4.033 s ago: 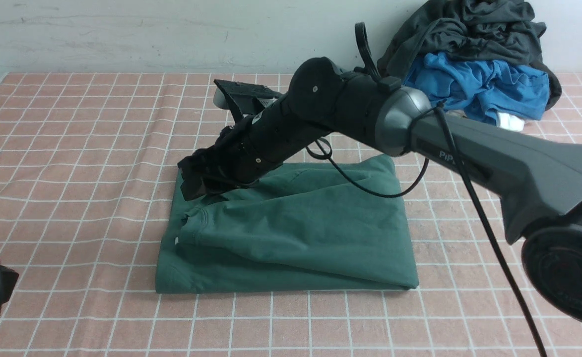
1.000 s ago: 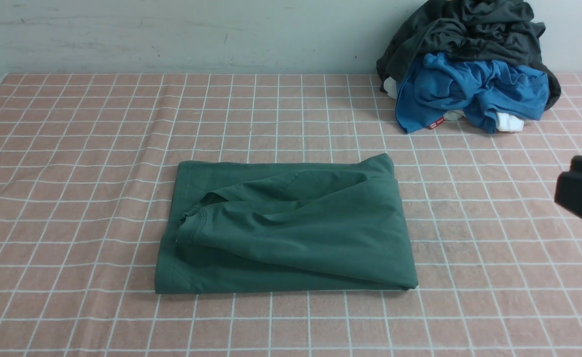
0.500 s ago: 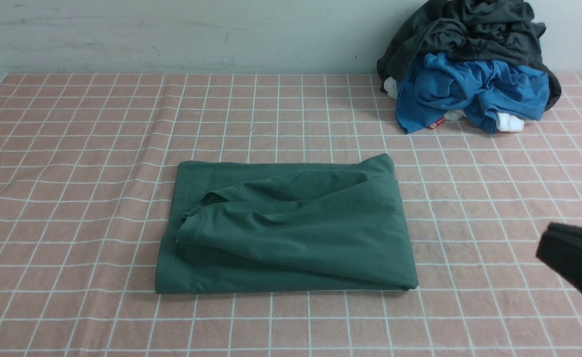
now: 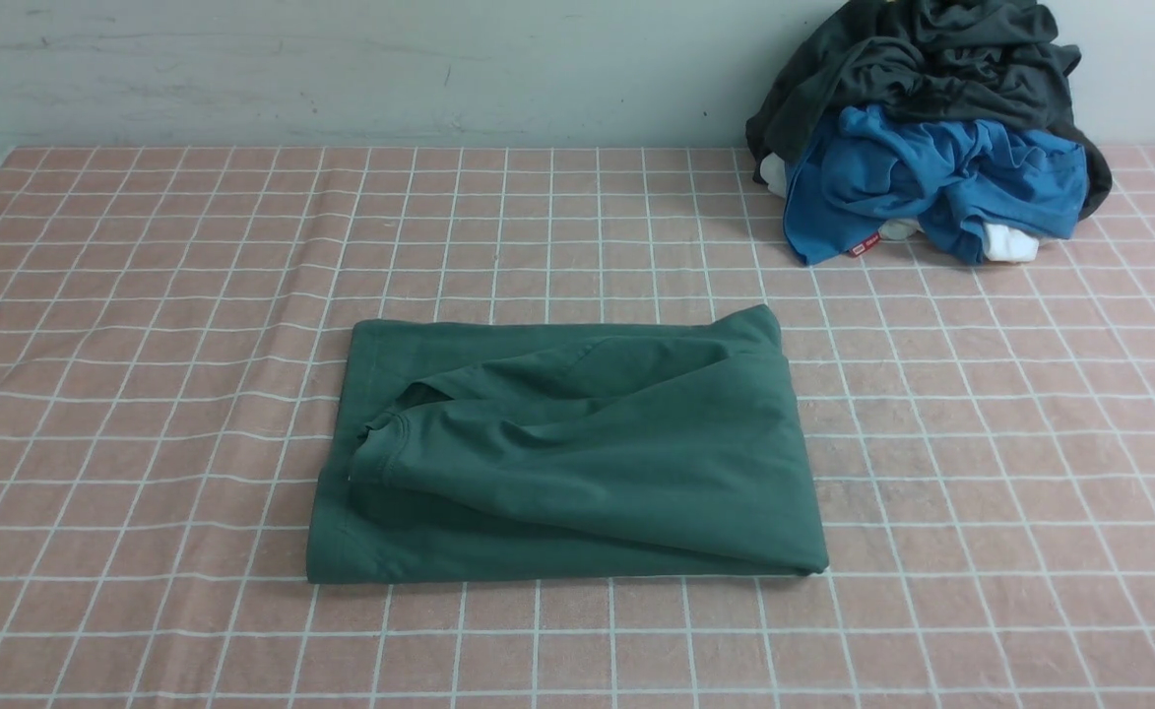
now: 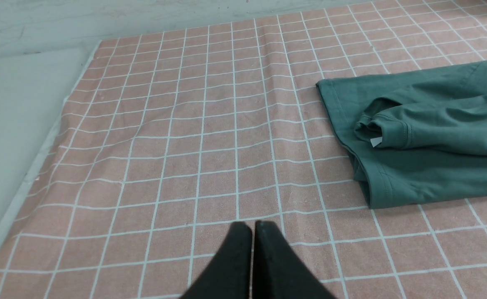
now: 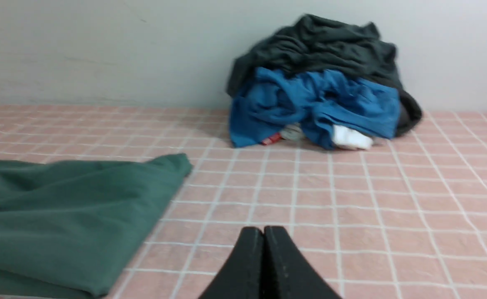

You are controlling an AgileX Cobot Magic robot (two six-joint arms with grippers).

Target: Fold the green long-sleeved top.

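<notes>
The green long-sleeved top (image 4: 567, 453) lies folded into a rough rectangle near the middle of the bench (image 4: 144, 295), on the pink cloth with a white grid. Its ribbed neck opening (image 4: 385, 433) sits at my left end of the bundle, with a small white tag (image 5: 375, 142) showing beside it in my left wrist view. The upper layer is creased and runs diagonally toward the near right corner; the far right corner peaks up slightly.

My left tool (image 5: 253, 226) is closed, fingertips pressed together with nothing between them. It hangs over bare cloth, well apart from the top's left edge. My right tool (image 6: 263, 231) is likewise closed and empty, over bare cloth to the right of the top and apart from it. Neither arm shows in the front view.

At the far right of the bench, against the pale wall (image 4: 341, 69), sits a heap of clothes: a dark charcoal-grey garment (image 4: 931, 59) draped over a bright blue garment (image 4: 931, 177), with a bit of white fabric (image 4: 1010, 241) and a small red label (image 4: 865, 248) at its base. The heap is well apart from the top. Nothing lies between either tool and the top.
</notes>
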